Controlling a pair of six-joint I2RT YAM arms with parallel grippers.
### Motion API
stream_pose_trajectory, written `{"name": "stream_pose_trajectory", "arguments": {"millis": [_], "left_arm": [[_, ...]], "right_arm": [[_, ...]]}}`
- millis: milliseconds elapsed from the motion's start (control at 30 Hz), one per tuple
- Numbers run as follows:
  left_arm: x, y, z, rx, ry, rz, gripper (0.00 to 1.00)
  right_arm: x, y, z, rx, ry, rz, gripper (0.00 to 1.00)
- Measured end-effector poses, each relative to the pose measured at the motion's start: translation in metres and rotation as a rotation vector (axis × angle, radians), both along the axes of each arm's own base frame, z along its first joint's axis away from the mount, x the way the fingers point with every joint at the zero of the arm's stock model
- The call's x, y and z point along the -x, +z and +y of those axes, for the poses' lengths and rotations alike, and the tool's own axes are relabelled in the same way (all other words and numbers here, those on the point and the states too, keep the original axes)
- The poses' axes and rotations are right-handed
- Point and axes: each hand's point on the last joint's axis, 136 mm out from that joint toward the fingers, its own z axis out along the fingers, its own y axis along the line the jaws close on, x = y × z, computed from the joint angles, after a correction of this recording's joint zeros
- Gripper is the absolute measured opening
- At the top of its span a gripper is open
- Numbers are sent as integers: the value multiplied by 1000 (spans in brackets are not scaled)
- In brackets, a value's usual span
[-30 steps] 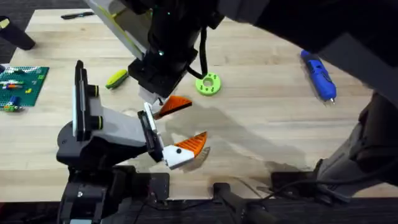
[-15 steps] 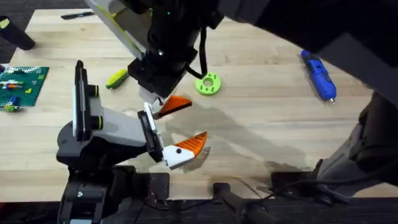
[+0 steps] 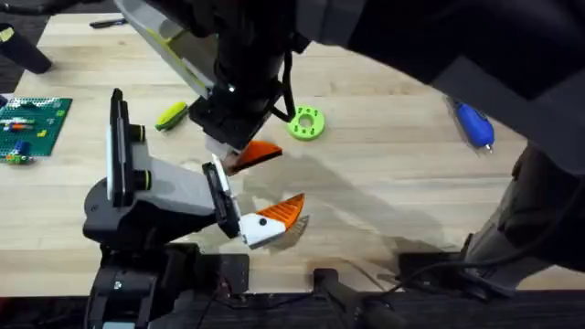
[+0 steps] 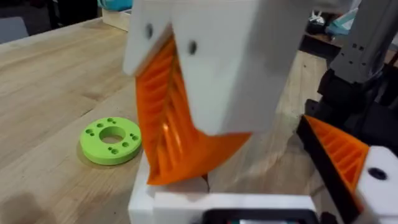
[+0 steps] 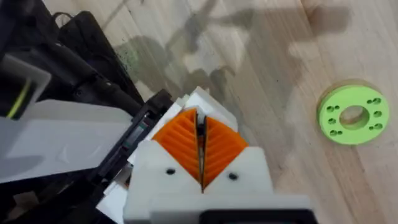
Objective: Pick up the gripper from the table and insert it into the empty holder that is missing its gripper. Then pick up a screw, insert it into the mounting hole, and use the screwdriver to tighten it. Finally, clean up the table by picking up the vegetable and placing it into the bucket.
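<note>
My right gripper (image 3: 227, 146) (image 5: 200, 149) (image 4: 186, 93) is shut at the mounting hole. The orange piece already sits in the white holder (image 3: 219, 183) (image 4: 168, 200) (image 5: 200, 99), which is one finger of my left gripper (image 3: 242, 196). The left gripper is open, and its other finger carries an orange pad (image 3: 279, 214) (image 4: 336, 155). The yellow-green vegetable (image 3: 171, 115) lies on the table behind the left arm. The blue screwdriver (image 3: 475, 125) lies at the far right, partly covered by my right arm. The bucket and screws are out of view.
A lime-green disc (image 3: 305, 122) (image 4: 111, 140) (image 5: 351, 116) lies just right of the grippers. A green studded board (image 3: 27, 123) sits at the left edge, and a black pen (image 3: 114, 22) lies at the back. My right arm stretches dark across the top of the overhead view.
My right arm has shifted slightly and now hides the upper end of the screwdriver. The orange piece and the left arm stay where they were.
</note>
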Motion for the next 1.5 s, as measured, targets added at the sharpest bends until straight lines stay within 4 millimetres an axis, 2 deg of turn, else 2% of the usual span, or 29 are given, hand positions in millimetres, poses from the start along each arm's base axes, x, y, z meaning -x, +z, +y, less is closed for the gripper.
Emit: {"name": "stream_pose_trajectory", "arguments": {"millis": [233,300,333,533,967,1167,1200,1233,1300,1367,1500], "left_arm": [[0,0,0,0,0,0,890],[0,0,0,0,0,0,890],[0,0,0,0,1,1,890],[0,0,0,0,1,2,891],[0,0,0,0,1,1,891],[0,0,0,0,0,0,891],[0,0,0,0,0,0,891],[0,0,0,0,0,0,890],[0,0,0,0,0,0,891],[0,0,0,0,0,0,891],[0,0,0,0,0,0,890]], "right_arm": [[0,0,0,-1,0,2,18],[1,0,0,-2,1,5,87],[1,0,1,-4,3,6,202],[-1,0,-1,1,-2,1,348],[-2,2,0,-2,-4,-7,377],[-6,21,2,-43,-8,-39,470],[-6,25,0,-44,-12,-47,499],[-12,37,-15,-38,-40,-71,726],[-20,46,-26,-44,-67,-92,870],[-28,55,-35,-56,-97,-110,967],[-43,66,-54,-66,-153,-134,992]]}}
